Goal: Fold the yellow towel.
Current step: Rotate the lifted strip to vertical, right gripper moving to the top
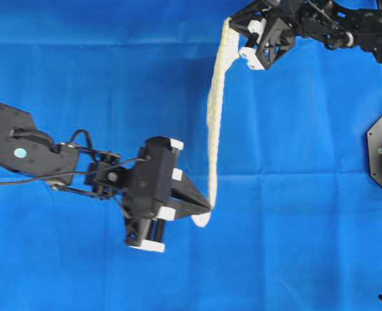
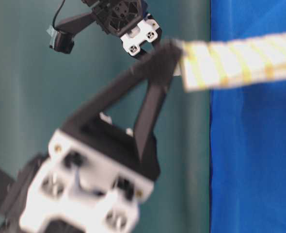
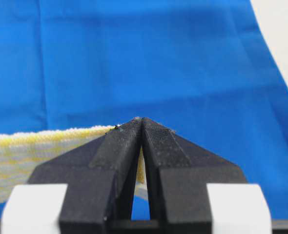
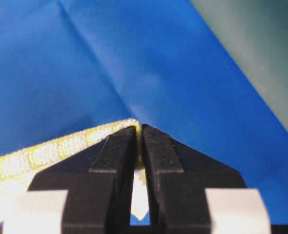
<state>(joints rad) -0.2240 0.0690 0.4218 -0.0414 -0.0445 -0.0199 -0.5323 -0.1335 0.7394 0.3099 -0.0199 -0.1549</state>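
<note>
A large plain blue cloth (image 1: 100, 91) covers nearly all of the overhead view, with faint creases running across it. In the table-level view a dull green surface (image 2: 31, 87) lies just beside the cloth's straight edge, on its left.

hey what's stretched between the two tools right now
The yellow towel, pinched by the left tool and right tool, hangs taut between them, clearest overhead.

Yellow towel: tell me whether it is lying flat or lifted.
Lifted. The yellow towel hangs stretched between the left gripper and right gripper, each shut on a corner, above the blue cloth.
</note>
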